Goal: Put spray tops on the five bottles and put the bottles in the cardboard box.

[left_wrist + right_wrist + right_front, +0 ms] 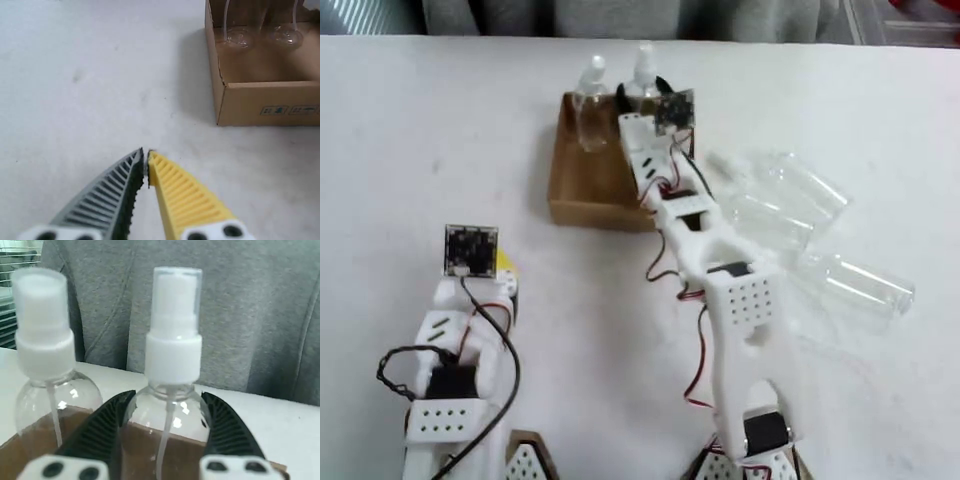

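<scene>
The cardboard box (582,195) sits at the table's middle back, and its near wall (270,102) faces the left wrist view. Two clear bottles with white spray tops stand upright in it: one (590,110) (42,390) at the far left, the other (642,75) (172,355) beside it. My right gripper (643,92) (167,400) is over the box, its black fingers (107,425) against both sides of that second bottle. My left gripper (146,155) (505,262) rests low over bare table, left of the box, shut and empty.
Several clear bottles (820,235) lie on their sides to the right of the right arm; whether they carry tops is unclear. A grey-clad person stands behind the table's far edge. Open table lies left of the box.
</scene>
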Action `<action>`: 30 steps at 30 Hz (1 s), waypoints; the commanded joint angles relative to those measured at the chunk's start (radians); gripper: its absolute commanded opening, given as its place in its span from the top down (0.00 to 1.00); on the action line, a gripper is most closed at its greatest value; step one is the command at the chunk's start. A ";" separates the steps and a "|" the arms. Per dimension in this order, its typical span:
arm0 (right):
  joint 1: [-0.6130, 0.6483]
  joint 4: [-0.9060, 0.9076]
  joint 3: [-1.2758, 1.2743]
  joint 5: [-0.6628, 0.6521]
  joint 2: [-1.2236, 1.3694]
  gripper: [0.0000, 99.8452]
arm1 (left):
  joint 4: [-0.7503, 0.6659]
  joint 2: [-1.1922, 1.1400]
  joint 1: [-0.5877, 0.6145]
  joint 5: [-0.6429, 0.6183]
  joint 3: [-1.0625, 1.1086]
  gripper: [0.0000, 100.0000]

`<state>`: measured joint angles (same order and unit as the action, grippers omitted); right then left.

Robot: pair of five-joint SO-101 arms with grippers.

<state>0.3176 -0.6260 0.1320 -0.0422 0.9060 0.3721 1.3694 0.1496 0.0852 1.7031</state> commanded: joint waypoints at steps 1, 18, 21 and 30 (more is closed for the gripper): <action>0.012 -0.108 0.032 -0.032 0.012 0.93 | -0.028 0.015 -0.013 0.005 -0.003 0.96; 0.013 -0.110 0.026 -0.028 0.012 0.93 | -0.028 0.015 -0.013 0.005 -0.003 0.96; 0.013 -0.107 0.025 -0.028 0.010 0.88 | -0.028 0.015 -0.013 0.005 -0.003 0.96; 0.004 -0.022 0.023 0.060 -0.035 0.85 | -0.028 0.015 -0.013 0.005 -0.003 0.96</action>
<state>0.3207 -0.6782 0.1335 -0.0315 0.9337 0.3721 1.3694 0.1496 0.0852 1.7031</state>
